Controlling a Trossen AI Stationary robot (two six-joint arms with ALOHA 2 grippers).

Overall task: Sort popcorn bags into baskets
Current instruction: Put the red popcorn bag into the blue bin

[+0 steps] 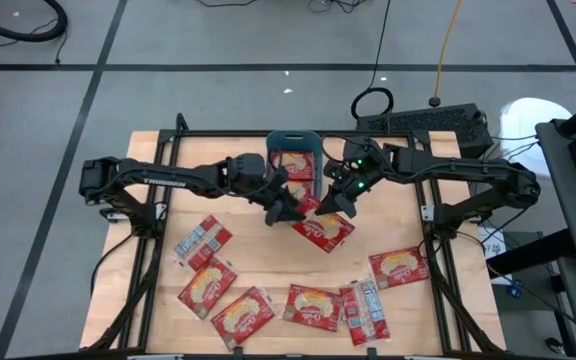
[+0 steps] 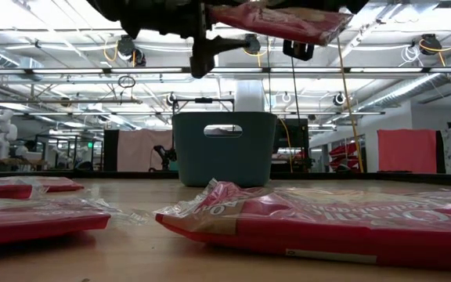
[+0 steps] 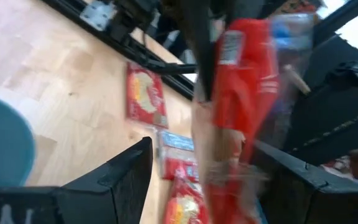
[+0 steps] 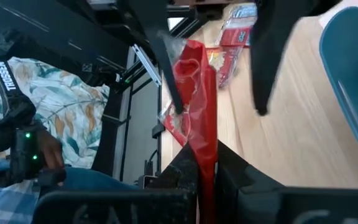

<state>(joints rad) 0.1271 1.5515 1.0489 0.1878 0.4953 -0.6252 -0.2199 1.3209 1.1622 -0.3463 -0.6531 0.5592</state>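
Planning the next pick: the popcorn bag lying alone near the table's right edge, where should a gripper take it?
Judging by its pose, take that popcorn bag at a crimped short end, from straight above. It lies flat on the table, slightly angled, apart from the neighbouring bags, so its edges are free.

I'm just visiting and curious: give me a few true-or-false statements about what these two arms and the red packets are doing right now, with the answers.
1. The right gripper is shut on a popcorn bag. True.
2. The teal basket holds nothing. False: a red bag lies inside it.
3. The held bag is lifted off the table. True: the low view shows it up in the air.
4. The left gripper waits at the table's far left edge. False: it is mid-table, right beside the held bag, fingers apart.
5. All loose bags on the table show the red side. False: a few show a silvery-white back.
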